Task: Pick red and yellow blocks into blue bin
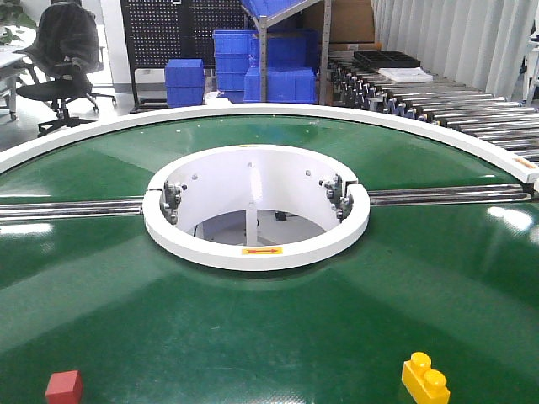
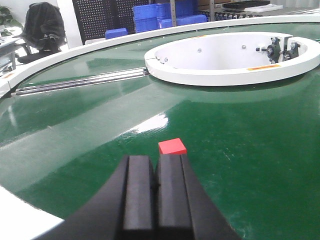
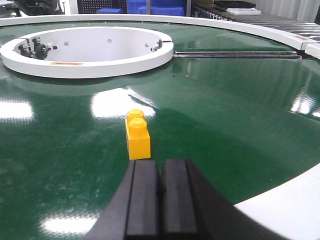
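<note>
Red block (image 2: pixel 172 146): small plain cube, hard plastic by the look. I judge it light and stiff, with smooth faces that may slip. It sits flat on the green belt (image 2: pixel 250 140), just ahead of my left gripper (image 2: pixel 155 167) and a little right of its centre line. The left fingers are pressed together with nothing between them, so they must spread before any grasp. Best hold is across two opposite side faces, low on the cube. Yellow brick (image 3: pixel 137 134): two round studs on top, long axis pointing away from my right gripper (image 3: pixel 160 172), which is likewise closed and empty. I judge it rigid and light too. Pinch its long flat sides, not the studs, where the pads would seat badly. The two pieces lie well apart, one per arm, with open belt around each. Farther out are the white hub ring (image 1: pixel 181 244), a metal rail (image 1: pixel 67 208), a roller conveyor (image 1: pixel 472 109), stacked blue crates (image 1: pixel 253 59) and an office chair (image 1: pixel 63 50), none of them in the way. The blue bin shows in no view, so I cannot place the drop point.
</note>
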Motion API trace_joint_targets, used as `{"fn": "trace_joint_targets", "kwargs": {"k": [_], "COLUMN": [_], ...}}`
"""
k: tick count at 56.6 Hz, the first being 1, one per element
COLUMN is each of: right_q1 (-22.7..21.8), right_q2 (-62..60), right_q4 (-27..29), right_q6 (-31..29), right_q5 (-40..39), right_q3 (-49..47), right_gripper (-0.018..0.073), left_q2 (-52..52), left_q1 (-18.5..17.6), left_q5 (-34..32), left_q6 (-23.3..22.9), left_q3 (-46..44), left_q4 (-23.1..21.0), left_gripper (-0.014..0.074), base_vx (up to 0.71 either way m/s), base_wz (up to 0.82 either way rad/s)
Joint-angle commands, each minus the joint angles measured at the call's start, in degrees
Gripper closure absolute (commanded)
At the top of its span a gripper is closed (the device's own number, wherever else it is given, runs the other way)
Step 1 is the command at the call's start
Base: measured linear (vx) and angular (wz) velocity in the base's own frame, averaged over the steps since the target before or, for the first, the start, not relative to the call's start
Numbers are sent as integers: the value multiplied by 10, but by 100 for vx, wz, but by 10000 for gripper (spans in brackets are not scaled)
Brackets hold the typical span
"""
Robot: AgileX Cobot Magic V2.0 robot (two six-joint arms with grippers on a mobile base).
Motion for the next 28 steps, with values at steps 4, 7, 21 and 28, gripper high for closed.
{"fn": "trace_joint_targets", "kwargs": {"k": [4, 7, 21, 28], "right_q1": [-2, -2, -2, -2], "right_q2": [-6, -6, -6, -6], "right_q4": [-4, -4, -4, -4], "right_q6": [-2, -2, -2, -2], "right_q5": [-47, -47, -47, -47], "right_q3": [4, 4, 4, 4], "right_gripper": [570, 570, 570, 570], "left_q2": [-4, -4, -4, -4], "left_q1": [-5, -5, -5, -5], "left_q5": [-48, -48, -48, -48], "left_q6": [-3, -3, -3, -3], "left_q3": [-9, -9, -9, -9], "left_q4": [-3, -3, -3, -3], "left_gripper": [594, 594, 594, 594], "base_vx": [0, 0, 0, 0], "base_wz": [0, 0, 0, 0]}}
